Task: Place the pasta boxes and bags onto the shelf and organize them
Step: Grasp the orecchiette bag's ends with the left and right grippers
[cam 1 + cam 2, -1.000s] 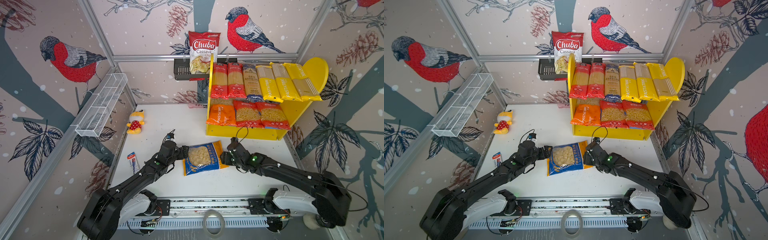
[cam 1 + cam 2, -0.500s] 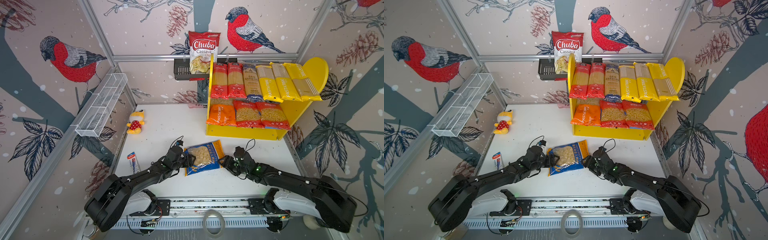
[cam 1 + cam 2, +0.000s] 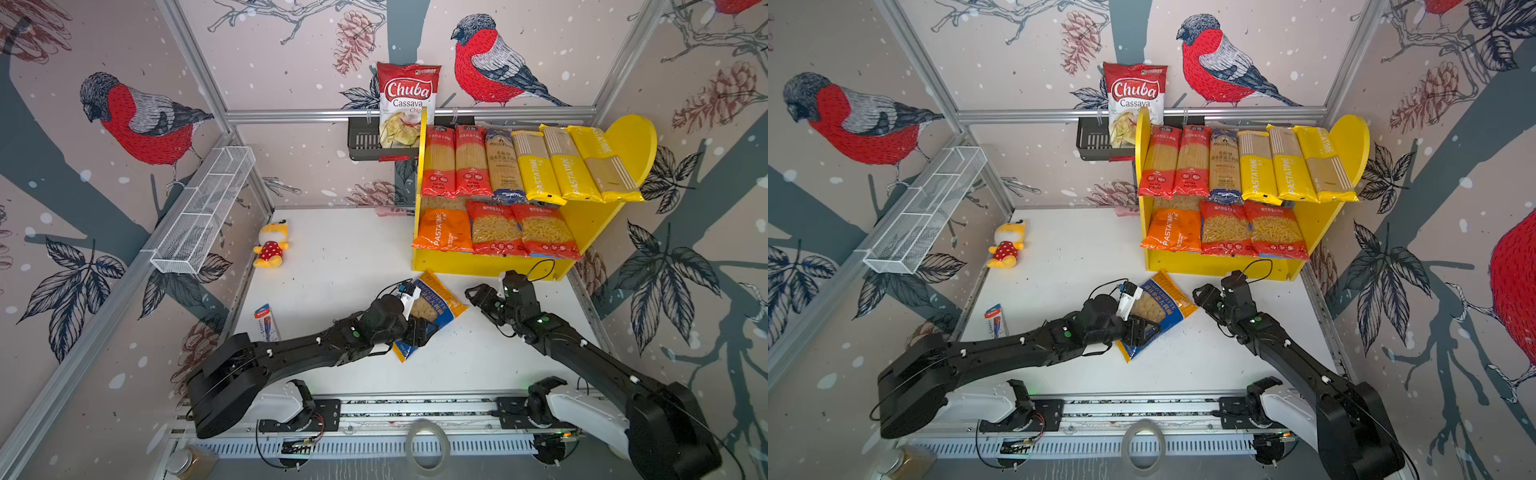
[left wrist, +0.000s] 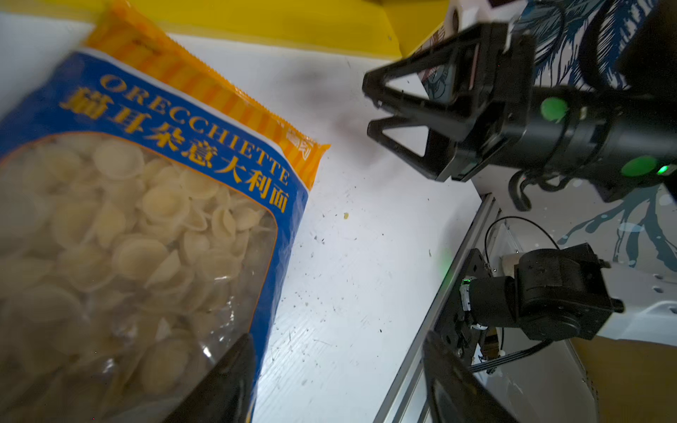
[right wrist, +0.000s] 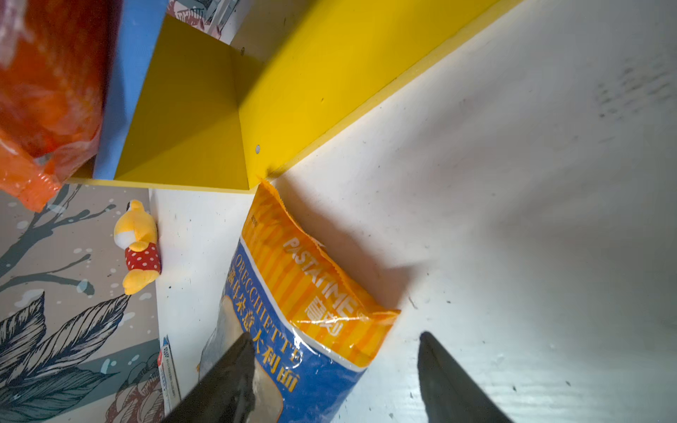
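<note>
Lab robot cell, aluminium frame [image 3: 291, 116], bird-print panels [image 3: 291, 50], white tabletop [image 3: 353, 257], left arm [image 3: 299, 353] and right arm [image 3: 582, 353] on a rail [image 3: 415, 405]

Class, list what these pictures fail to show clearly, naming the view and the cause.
- Orecchiette bag: near end covered by the left arm in both top views.
- Left hand: fingers cut by the left wrist view's bottom edge.
- Small pack at the table edge: print too small in both top views.
- Orange bag: blurred, cropped by the right wrist view's edge.
</note>
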Motion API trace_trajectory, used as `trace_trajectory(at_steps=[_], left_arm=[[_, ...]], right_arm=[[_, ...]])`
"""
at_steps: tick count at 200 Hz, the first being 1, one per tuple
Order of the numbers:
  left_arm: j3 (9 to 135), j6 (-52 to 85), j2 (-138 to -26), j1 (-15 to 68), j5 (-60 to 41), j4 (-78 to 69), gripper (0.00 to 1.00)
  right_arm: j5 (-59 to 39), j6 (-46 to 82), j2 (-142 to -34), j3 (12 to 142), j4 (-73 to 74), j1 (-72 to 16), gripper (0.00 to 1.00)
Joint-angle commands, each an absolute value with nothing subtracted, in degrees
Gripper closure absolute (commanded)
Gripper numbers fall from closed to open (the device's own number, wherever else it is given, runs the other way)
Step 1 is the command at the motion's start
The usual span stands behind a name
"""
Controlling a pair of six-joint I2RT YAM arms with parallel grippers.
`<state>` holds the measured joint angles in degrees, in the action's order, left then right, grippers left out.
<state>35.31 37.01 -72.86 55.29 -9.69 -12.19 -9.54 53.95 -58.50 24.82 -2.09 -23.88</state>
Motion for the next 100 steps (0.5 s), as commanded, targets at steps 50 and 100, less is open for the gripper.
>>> trace_trajectory(at_steps=[50, 100], left_arm=[[32.69, 28.39, -71.79, 36.48, -5.07, -6.54, 0.21], [35.95, 27.4, -82.92, 32.78, -12.38, -9.39, 0.18]], right_arm=[[-2.53, 69.71, -57.58, 18.37, 5.46, -42.77, 0.19], [-3.78, 70.4, -64.98, 19.68, 12.17, -45.7, 0.18]])
